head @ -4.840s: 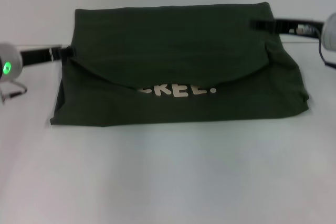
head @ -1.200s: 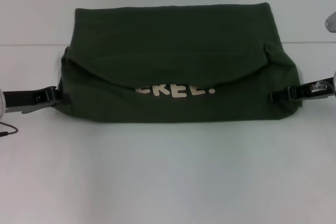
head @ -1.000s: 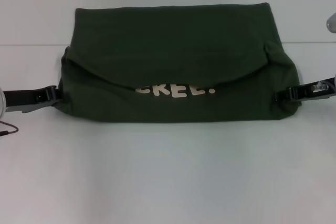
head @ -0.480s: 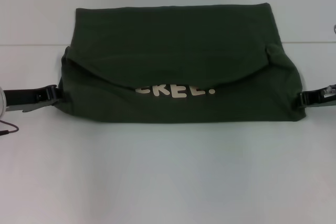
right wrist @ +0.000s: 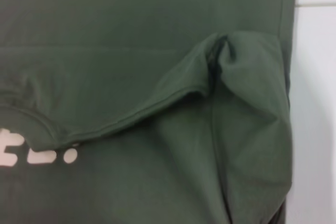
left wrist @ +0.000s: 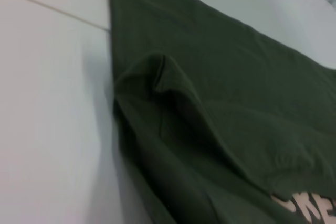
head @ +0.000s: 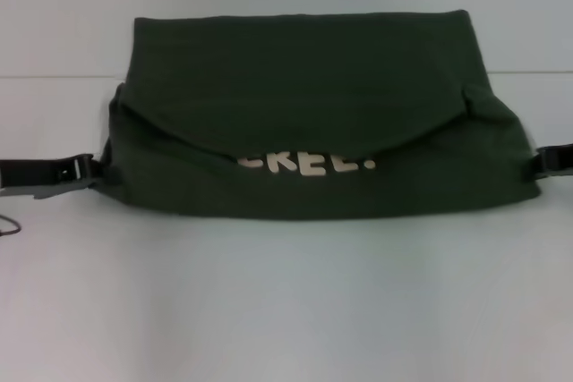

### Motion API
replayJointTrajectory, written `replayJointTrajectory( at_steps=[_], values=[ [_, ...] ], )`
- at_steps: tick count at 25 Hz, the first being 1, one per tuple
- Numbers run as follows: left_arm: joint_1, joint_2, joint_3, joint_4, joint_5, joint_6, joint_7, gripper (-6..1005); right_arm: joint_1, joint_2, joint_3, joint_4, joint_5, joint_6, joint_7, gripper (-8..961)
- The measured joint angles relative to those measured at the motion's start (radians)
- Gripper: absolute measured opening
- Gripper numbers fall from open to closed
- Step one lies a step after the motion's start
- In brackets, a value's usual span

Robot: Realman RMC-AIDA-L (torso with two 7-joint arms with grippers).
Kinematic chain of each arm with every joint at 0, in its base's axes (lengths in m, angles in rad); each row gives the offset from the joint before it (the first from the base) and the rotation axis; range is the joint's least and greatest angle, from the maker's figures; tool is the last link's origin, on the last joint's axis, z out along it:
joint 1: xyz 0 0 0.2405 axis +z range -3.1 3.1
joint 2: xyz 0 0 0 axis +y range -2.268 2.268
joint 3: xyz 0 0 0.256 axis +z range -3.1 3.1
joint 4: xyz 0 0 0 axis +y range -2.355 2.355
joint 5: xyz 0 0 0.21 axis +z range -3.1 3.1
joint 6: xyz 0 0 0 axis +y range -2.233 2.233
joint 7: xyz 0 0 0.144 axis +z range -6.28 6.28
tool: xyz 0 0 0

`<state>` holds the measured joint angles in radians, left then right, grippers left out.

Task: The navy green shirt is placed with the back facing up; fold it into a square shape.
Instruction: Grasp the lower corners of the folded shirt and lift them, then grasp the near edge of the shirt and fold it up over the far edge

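The navy green shirt [head: 304,118] lies folded at centre frame on the pale counter [head: 286,301], white lettering [head: 304,165] showing. The left hand [head: 89,170] and right hand [head: 544,161] grip its side edges.

Navy green shirt [head: 313,114] on table [head: 286,301], between left tool [head: 89,170] and right tool [head: 544,161]

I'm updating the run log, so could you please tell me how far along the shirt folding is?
Partly done. The dark olive-green knit shirt already lies folded into a wide band on the white table, white lettering peeking below the folded-over flap. In hand: the left gripper and right gripper sit at its two near ends. Left: folding the sides inward to make a square.
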<state>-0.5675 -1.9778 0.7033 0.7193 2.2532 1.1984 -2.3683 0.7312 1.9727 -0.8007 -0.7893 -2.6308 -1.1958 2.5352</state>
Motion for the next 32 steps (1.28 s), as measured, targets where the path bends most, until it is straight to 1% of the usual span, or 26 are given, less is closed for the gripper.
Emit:
replayJointTrajectory(
  at_steps=[3, 5, 7, 10, 15, 19, 22, 24, 25, 26, 27, 28, 30, 32],
  values=[
    [0.013, 0.023, 0.002, 0.016, 0.008, 0.089, 0.001, 44, -0.024, -0.016, 0.032, -0.046, 0.000, -0.078, -0.002, 73],
    [0.016, 0.031, 0.000, 0.034, 0.038, 0.158, 0.001, 44, -0.031, -0.025, 0.039, -0.051, 0.000, -0.109, -0.003, 73],
    [0.016, 0.031, -0.003, 0.056, 0.080, 0.217, 0.001, 44, -0.037, -0.031, 0.040, -0.052, -0.002, -0.147, -0.007, 73],
    [0.021, 0.026, -0.004, 0.100, 0.142, 0.313, 0.000, 44, -0.046, -0.039, 0.042, -0.053, -0.004, -0.217, -0.025, 73],
    [0.063, 0.022, 0.002, 0.179, 0.157, 0.448, 0.002, 44, -0.070, -0.057, 0.048, -0.055, -0.005, -0.358, -0.064, 72],
    [0.080, 0.028, -0.001, 0.202, 0.195, 0.547, 0.012, 44, -0.091, -0.066, 0.049, -0.056, -0.008, -0.458, -0.093, 72],
    [0.083, 0.031, -0.011, 0.207, 0.223, 0.608, 0.027, 44, -0.107, -0.068, 0.050, -0.065, -0.007, -0.518, -0.108, 72],
    [0.084, 0.031, -0.013, 0.208, 0.227, 0.627, 0.033, 44, -0.116, -0.064, 0.053, -0.075, -0.004, -0.543, -0.121, 72],
    [0.087, 0.032, -0.019, 0.214, 0.227, 0.671, 0.050, 44, -0.120, -0.062, 0.059, -0.078, 0.001, -0.553, -0.131, 72],
    [0.087, 0.033, -0.023, 0.218, 0.225, 0.683, 0.055, 44, -0.122, -0.060, 0.074, -0.079, 0.009, -0.557, -0.144, 72],
    [0.078, 0.038, -0.070, 0.232, 0.209, 0.718, 0.079, 44, -0.121, -0.060, 0.102, -0.078, 0.028, -0.563, -0.161, 72],
    [0.073, 0.041, -0.083, 0.234, 0.205, 0.721, 0.083, 43, -0.119, -0.063, 0.130, -0.077, 0.050, -0.562, -0.177, 72],
    [0.039, 0.061, -0.154, 0.222, 0.188, 0.734, 0.093, 43, -0.111, -0.072, 0.200, -0.071, 0.132, -0.566, -0.206, 72],
    [-0.006, 0.089, -0.205, 0.189, 0.185, 0.716, 0.082, 43, -0.104, -0.083, 0.248, -0.069, 0.215, -0.539, -0.208, 73]
  ],
)
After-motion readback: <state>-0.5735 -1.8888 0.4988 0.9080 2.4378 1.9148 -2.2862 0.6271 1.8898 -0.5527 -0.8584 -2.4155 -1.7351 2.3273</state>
